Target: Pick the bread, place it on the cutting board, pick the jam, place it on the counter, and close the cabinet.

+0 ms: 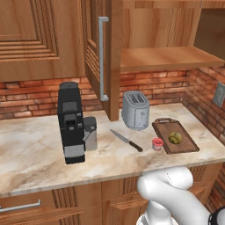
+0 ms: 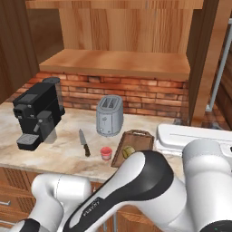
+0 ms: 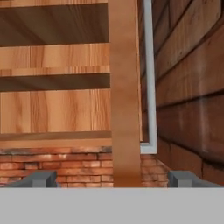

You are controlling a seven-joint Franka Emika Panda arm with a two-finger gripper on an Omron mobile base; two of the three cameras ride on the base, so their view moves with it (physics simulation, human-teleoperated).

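Hand view: jaws spread wide, holding nothing, straddling the cabinet (image 3: 124,87) door's edge.

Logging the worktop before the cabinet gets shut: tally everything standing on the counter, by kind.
Appliances: 2, coffee machine, toaster
Boards: 1, cutting board
Food items: 2, bread, jam
Knives: 1, knife
Total: 6
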